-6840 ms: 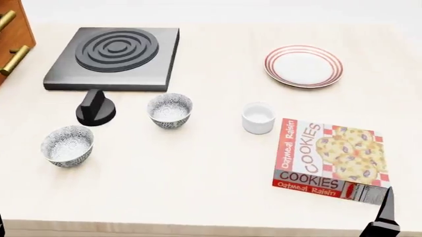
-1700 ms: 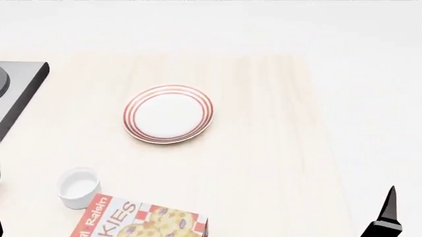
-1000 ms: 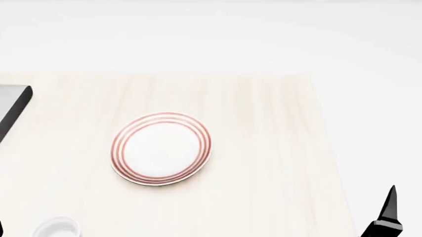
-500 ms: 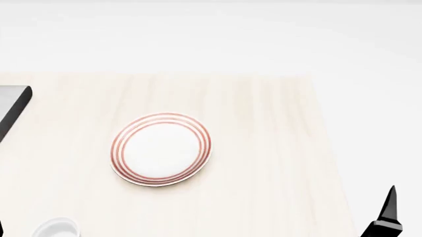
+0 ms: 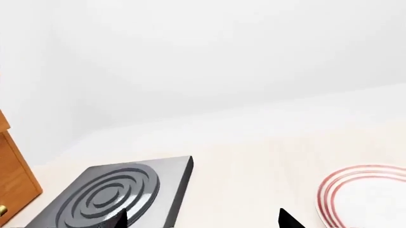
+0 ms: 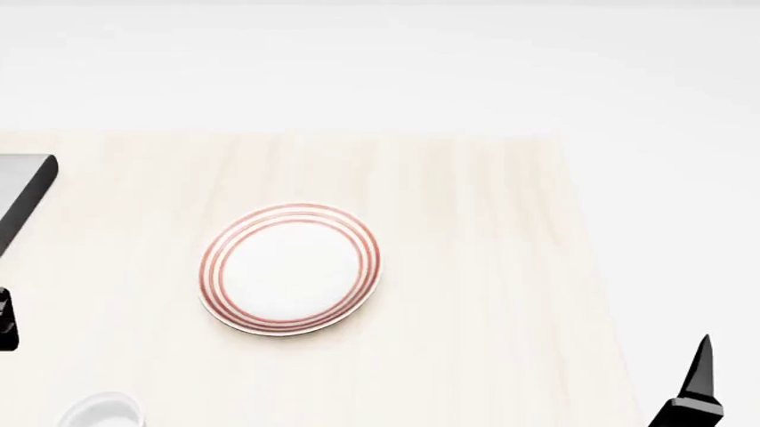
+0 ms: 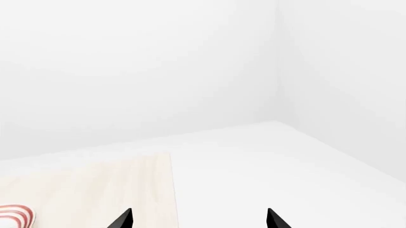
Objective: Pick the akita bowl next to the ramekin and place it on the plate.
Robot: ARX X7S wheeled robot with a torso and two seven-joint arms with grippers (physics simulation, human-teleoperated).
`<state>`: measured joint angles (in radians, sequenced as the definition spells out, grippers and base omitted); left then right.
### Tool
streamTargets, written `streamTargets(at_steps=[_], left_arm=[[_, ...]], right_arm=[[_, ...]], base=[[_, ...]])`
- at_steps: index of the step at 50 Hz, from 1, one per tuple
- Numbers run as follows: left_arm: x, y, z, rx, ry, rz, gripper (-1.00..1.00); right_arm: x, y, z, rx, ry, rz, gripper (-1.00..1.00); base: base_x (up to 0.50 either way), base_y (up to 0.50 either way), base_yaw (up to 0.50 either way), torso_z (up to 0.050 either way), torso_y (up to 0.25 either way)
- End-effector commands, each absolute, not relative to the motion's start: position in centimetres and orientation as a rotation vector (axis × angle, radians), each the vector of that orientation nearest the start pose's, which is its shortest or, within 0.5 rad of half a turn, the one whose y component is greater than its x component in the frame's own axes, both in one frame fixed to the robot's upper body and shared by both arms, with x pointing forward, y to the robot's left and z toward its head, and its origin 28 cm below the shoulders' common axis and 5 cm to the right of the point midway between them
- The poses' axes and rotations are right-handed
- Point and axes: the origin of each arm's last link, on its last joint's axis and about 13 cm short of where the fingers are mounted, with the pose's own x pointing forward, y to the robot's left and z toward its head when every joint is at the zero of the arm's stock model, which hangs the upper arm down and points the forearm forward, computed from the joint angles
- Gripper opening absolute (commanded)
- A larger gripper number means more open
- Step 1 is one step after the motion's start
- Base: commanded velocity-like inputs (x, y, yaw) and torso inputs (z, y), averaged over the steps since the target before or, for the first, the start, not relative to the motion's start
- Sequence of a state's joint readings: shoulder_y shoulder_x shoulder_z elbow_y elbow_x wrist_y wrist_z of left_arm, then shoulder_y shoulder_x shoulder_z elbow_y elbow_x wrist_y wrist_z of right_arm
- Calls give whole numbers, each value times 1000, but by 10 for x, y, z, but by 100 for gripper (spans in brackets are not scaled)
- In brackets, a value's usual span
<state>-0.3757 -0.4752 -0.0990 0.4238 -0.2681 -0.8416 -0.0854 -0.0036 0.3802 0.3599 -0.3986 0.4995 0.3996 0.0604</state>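
Nearest, the right gripper [image 7: 198,219] shows two tips spread wide with nothing between them; the left gripper [image 5: 201,219] is likewise wide and empty. Close by, the ramekin [image 6: 101,411] peeks in at the head view's lower edge. Farther off, the plate [image 6: 291,268] lies bare on the surface [image 6: 487,267]. Neither patterned bowl is in view, so a reach begun now risks taking the wrong look-alike.

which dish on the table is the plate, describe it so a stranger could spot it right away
On the pale wooden table, look near the middle, to the right of the dark stove corner. The plate lies flat there, wide, round and white. Thin red rings round its rim set it apart from the small plain white dish at the near edge.
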Motion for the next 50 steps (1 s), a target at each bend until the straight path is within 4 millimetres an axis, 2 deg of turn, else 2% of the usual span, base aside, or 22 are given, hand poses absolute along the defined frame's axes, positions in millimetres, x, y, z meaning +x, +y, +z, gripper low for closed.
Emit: streamTargets(at_steps=[1, 11, 15, 16, 22, 23, 25, 26, 30, 34, 35, 40, 41, 45, 48, 50], left_arm=[[272, 297, 207, 229, -16, 131, 100], [298, 265, 250, 144, -8, 118, 100], [298, 265, 250, 144, -8, 118, 100], [304, 250, 264, 91, 22, 116, 100], [308, 232, 292, 82, -9, 116, 100], [311, 229, 298, 54, 24, 172, 100], [315, 227, 304, -5, 14, 198, 100], [319, 224, 305, -1, 65, 234, 100], [322, 216, 316, -88, 103, 218, 100], [326, 208, 321, -52, 152, 229, 100], [327, 205, 323, -90, 154, 236, 100], [332, 200, 334, -277, 254, 309, 100], [337, 202, 338, -353, 325, 353, 100], [338, 202, 348, -402, 352, 397, 100], [339, 204, 354, -463, 451, 444, 100], [339, 205, 358, -481, 441, 466, 100]], right_arm=[[196, -222, 107, 80, -110, -219, 100], [195, -222, 106, 80, -112, -220, 100], [195, -222, 106, 80, -112, -220, 100], [195, -222, 105, 81, -112, -220, 100], [194, -222, 107, 83, -112, -222, 100], [194, -222, 106, 83, -113, -222, 100], [194, -222, 106, 84, -113, -223, 100], [194, -222, 105, 86, -113, -223, 100], [195, -223, 105, 86, -114, -223, 100], [194, -222, 106, 87, -113, -224, 100], [194, -222, 106, 88, -113, -224, 100], [195, -223, 105, 92, -113, -225, 100], [195, -222, 106, 93, -113, -226, 100], [195, -223, 105, 93, -112, -226, 100], [194, -223, 106, 94, -113, -227, 100], [194, -223, 107, 94, -113, -227, 100]], base=[[0, 0, 0, 0, 0], [0, 0, 0, 0, 0], [0, 0, 0, 0, 0], [0, 0, 0, 0, 0], [0, 0, 0, 0, 0], [0, 0, 0, 0, 0], [0, 0, 0, 0, 0], [0, 0, 0, 0, 0], [0, 0, 0, 0, 0], [0, 0, 0, 0, 0], [0, 0, 0, 0, 0], [0, 0, 0, 0, 0], [0, 0, 0, 0, 0], [0, 0, 0, 0, 0], [0, 0, 0, 0, 0], [0, 0, 0, 0, 0]])
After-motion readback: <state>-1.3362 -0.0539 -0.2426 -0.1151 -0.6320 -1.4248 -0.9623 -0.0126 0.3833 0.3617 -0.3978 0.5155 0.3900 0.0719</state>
